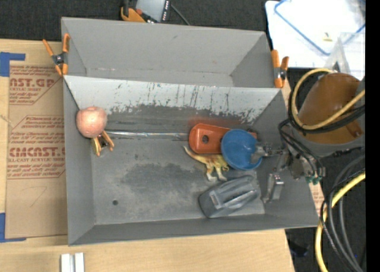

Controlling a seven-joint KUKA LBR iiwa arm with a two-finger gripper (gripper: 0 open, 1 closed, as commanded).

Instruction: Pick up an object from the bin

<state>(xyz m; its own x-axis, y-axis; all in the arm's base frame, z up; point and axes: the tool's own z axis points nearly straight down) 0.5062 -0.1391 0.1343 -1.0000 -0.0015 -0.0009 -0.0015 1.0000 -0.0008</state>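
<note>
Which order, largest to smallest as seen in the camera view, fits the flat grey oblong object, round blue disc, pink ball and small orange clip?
1. flat grey oblong object
2. round blue disc, only slightly bigger than the next
3. pink ball
4. small orange clip, clearly smallest

Even diffuse light; faint soft shadows on bin floor; white plastic outside bin glaring.

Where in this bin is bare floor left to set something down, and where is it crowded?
Bare floor runs across the middle and near left, between the pink ball and the orange block. The view's right is crowded: block, blue disc, yellow toy and grey case lie close together.
</note>
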